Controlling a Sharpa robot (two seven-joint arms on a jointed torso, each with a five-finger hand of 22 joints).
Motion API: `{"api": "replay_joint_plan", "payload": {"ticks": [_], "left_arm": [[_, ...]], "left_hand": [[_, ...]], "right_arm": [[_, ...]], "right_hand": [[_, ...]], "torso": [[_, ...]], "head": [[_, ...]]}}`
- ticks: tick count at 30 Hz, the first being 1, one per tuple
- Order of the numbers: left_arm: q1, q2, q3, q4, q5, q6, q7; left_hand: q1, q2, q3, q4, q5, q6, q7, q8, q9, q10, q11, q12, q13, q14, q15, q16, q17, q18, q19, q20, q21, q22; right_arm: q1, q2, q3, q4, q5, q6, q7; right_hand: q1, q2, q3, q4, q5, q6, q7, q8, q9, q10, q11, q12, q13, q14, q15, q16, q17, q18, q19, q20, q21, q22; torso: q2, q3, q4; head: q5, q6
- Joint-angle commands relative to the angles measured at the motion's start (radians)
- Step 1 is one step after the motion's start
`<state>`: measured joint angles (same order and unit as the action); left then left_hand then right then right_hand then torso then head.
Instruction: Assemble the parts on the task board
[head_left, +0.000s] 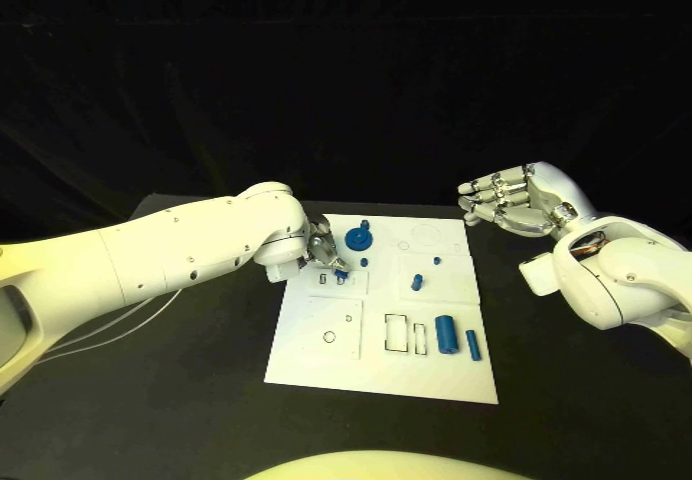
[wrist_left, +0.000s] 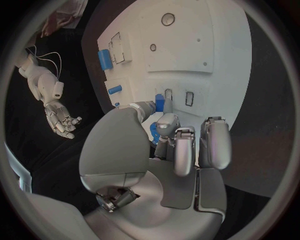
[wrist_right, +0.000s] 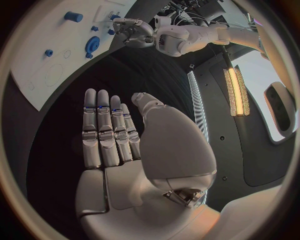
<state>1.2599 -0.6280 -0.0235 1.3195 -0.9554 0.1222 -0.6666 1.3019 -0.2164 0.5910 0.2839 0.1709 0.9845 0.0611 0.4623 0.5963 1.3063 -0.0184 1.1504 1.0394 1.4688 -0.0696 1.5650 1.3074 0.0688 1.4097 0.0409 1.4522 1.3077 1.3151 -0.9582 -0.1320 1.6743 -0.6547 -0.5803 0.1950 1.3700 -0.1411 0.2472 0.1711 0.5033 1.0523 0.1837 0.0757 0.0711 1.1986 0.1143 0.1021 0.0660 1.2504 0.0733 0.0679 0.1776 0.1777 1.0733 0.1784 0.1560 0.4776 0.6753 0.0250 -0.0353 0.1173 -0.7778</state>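
The white task board (head_left: 378, 365) lies in the middle of the black table. My left hand (head_left: 319, 254) hovers over the board's far left part and pinches a small blue part (head_left: 340, 271) between thumb and finger, at two narrow slots (wrist_left: 189, 98). The left wrist view shows this part (wrist_left: 160, 103) upright at the fingertips (wrist_left: 167, 121). A blue gear (head_left: 359, 238) lies just beyond the hand. My right hand (head_left: 518, 203) hangs open over the table past the board's far right corner, its fingers (wrist_right: 106, 132) straight and nothing in it.
On the board lie a blue cylinder (head_left: 446, 328), a thin blue rod (head_left: 472, 345) and two small blue pieces (head_left: 418, 282) near the middle. Rectangular cut-outs (head_left: 397, 333) and a round hole (head_left: 330, 336) mark the near half. Bare black table surrounds the board.
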Motion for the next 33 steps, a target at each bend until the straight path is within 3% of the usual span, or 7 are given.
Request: {"api": "replay_joint_plan", "payload": {"ticks": [1,11,21,33], "left_arm": [[-0.005,0.0,0.0,0.01,-0.078,-0.074,0.006],[-0.015,-0.003,-0.001,0.025,-0.1,-0.056,-0.001],[-0.016,-0.001,-0.001,0.025,-0.098,0.025,0.0],[-0.017,0.002,-0.002,0.021,-0.102,0.047,-0.01]], "left_hand": [[-0.008,0.002,0.106,-0.11,0.005,0.001,-0.008,0.004,-0.001,0.01,-0.001,0.006,0.003,0.102,-0.005,0.006,0.263,-0.013,0.007,-0.001,0.007,0.016],[-0.012,0.002,0.108,-0.111,0.005,0.003,-0.009,0.005,0.001,0.011,-0.002,0.005,0.002,0.102,-0.005,0.006,0.263,-0.013,0.009,-0.002,0.007,0.018],[-0.018,-0.002,0.11,-0.113,0.004,0.006,-0.011,0.007,0.003,0.012,-0.003,0.006,0.002,0.102,-0.006,0.006,0.263,-0.014,0.009,-0.002,0.008,0.019],[-0.023,-0.003,0.112,-0.113,0.004,0.008,-0.012,0.009,0.005,0.017,-0.004,0.011,0.009,0.102,-0.006,0.006,0.263,-0.014,0.01,-0.003,0.008,0.021]], "right_arm": [[-0.001,0.001,0.0,-0.001,-0.002,0.004,0.009],[-0.002,0.002,0.0,-0.002,-0.001,0.005,0.009],[-0.003,0.002,0.0,-0.003,0.004,0.006,0.008],[-0.004,0.003,0.0,-0.003,0.007,0.008,0.009]], "right_hand": [[-0.005,-0.001,0.002,-0.006,0.005,0.0,0.004,-0.003,-0.001,-0.001,0.009,-0.004,-0.001,0.0,0.004,-0.005,-0.001,0.004,0.007,0.003,-0.005,-0.001],[-0.006,-0.001,0.002,-0.005,0.005,0.0,0.004,-0.004,-0.001,-0.001,0.009,-0.005,-0.001,-0.001,0.004,-0.005,-0.002,0.004,0.007,0.003,-0.006,-0.002],[-0.006,-0.001,0.002,-0.005,0.005,0.0,0.004,-0.004,-0.001,-0.001,0.009,-0.005,-0.001,-0.001,0.004,-0.005,-0.002,0.004,0.007,0.003,-0.006,-0.002],[-0.007,-0.001,0.002,-0.005,0.006,-0.001,0.004,-0.004,-0.001,-0.001,0.009,-0.005,-0.001,-0.001,0.004,-0.005,-0.002,0.003,0.006,0.003,-0.006,-0.003]], "torso": [[0.0,-0.0002,-0.0008],[0.0,-0.0004,-0.001],[0.0,0.0,-0.0014],[0.0,0.0002,-0.0013]], "head": [[0.003,-0.001],[0.007,-0.002],[0.008,-0.001],[0.009,-0.001]]}}
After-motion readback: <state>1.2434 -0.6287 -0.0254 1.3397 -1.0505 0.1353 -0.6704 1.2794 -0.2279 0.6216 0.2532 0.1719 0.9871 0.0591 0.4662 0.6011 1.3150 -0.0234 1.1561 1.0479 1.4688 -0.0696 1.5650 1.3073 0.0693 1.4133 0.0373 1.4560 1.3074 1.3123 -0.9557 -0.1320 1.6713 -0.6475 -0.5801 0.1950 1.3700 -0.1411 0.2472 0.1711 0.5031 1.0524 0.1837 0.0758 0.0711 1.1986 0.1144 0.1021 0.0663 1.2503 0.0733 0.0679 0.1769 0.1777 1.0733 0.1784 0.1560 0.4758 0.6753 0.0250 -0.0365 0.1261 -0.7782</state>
